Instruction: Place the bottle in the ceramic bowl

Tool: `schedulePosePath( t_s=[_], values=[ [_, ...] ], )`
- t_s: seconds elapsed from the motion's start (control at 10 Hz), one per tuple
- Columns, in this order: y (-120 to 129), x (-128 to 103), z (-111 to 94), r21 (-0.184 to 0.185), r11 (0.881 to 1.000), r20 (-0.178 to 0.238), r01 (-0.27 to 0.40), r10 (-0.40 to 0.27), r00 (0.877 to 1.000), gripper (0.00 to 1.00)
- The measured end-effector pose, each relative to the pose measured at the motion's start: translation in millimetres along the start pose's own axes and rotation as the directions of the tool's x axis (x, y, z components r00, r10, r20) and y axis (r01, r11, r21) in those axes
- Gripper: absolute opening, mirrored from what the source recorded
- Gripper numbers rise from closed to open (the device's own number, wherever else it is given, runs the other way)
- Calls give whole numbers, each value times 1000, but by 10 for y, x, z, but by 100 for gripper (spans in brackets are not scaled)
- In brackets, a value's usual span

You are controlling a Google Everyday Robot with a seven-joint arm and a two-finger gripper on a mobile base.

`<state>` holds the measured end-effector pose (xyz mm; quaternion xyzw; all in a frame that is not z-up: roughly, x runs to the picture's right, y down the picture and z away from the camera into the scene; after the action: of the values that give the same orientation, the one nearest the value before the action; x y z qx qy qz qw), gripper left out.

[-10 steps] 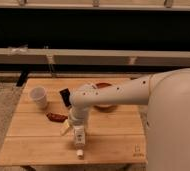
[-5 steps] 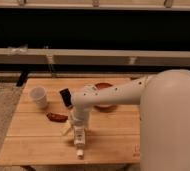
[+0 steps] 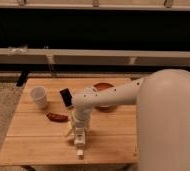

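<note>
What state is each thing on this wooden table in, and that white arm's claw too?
white cup: upright, mouth up, at the table's left.
ceramic bowl: upright at the far side, partly hidden by the arm.
dark box: lying flat between cup and bowl.
red-brown item: lying flat.
gripper: pointing down, low over the table's front edge.
bottle: cannot tell it apart from the white gripper.

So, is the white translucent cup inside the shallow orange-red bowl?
No, the white cup stands left on the wooden table, apart from the orange-red bowl; the gripper hangs near its front edge.
</note>
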<state>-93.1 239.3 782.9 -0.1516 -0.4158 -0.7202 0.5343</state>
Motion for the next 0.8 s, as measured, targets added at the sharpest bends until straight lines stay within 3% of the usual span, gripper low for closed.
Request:
schedulePosePath(
  t_s=[0.3,0.4,0.6,0.8],
  values=[
    [-22,-12,-28,1,1000,-4,3,-3,1000,35],
    [-54,-11,-131,4,1000,-22,9,-8,1000,22],
    [-40,-5,-412,11,1000,-58,16,-15,998,5],
    [138,25,-826,24,1000,-100,14,-12,995,0]
  ],
)
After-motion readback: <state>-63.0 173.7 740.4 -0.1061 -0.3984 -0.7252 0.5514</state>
